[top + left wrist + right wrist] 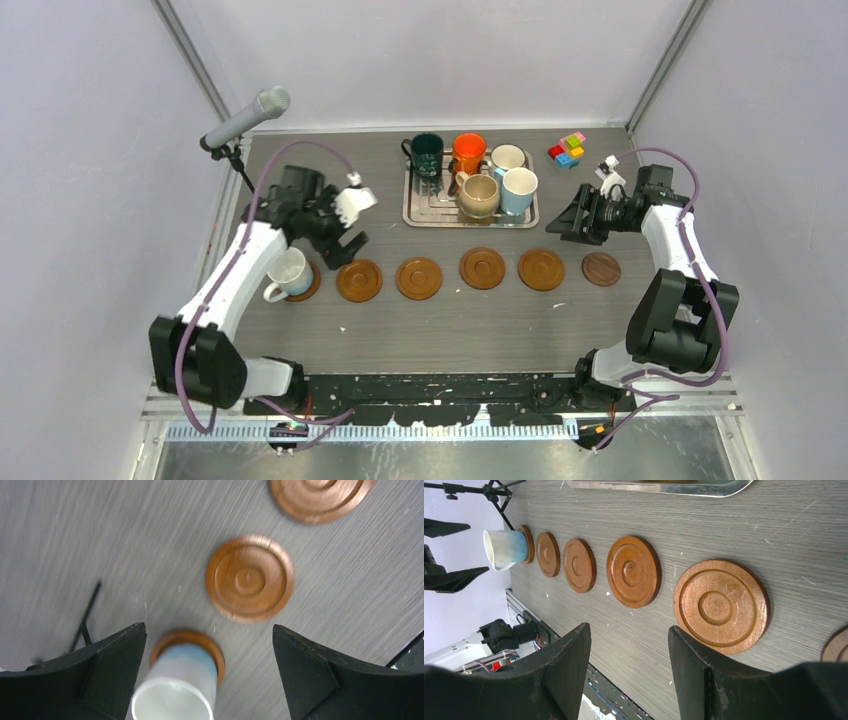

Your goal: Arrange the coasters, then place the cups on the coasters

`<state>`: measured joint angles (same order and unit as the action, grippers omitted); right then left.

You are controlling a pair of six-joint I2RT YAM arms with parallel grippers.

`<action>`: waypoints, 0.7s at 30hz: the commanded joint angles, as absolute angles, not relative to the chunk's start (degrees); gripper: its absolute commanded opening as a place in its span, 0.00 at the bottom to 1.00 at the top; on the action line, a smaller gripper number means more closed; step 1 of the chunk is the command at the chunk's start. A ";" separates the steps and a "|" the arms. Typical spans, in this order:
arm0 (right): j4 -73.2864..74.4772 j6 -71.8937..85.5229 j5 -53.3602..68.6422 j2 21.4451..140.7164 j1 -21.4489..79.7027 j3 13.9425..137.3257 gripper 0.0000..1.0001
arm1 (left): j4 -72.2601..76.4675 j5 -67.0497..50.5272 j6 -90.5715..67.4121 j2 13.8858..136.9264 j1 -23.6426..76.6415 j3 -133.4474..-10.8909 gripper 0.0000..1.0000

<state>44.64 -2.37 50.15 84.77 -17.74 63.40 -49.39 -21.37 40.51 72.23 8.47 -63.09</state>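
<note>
Several round brown coasters lie in a row across the table, among them (pixel 359 280), (pixel 482 268) and a smaller darker one (pixel 601 269) at the right end. A whitish cup (pixel 290 273) stands on the leftmost coaster (pixel 311 288). In the left wrist view this cup (pixel 175 685) sits on its coaster (pixel 212 650) below my left gripper (pixel 207 626), whose jaws are wide apart and clear of the cup. My left gripper (pixel 340 250) hovers just behind and to the right of the cup. My right gripper (pixel 565 220) is open and empty, above the table behind the coaster (pixel 721 605).
A silver tray (pixel 415 215) at the back holds the dark green (pixel 427 152), orange (pixel 468 152), whitish (pixel 507 157), beige (pixel 478 193) and light blue (pixel 518 190) cups. Small coloured blocks (pixel 567 149) lie back right. A microphone on a stand (pixel 245 118) leans over the back left corner.
</note>
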 commanded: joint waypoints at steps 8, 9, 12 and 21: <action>43.36 -2.30 47.15 80.99 -17.64 63.59 0.63 | -38.95 -14.33 34.84 99.03 29.81 -87.76 1.00; 43.48 -2.43 47.05 80.72 -17.60 63.63 0.63 | -38.71 -13.76 35.03 102.40 29.68 -91.50 0.99; 43.99 -2.99 47.02 79.81 -17.58 63.76 0.63 | -38.09 -14.86 38.30 110.80 28.59 -100.72 0.97; 45.22 -4.37 47.29 78.99 -17.61 64.45 0.64 | -39.64 -26.55 56.70 126.25 21.93 -119.28 0.96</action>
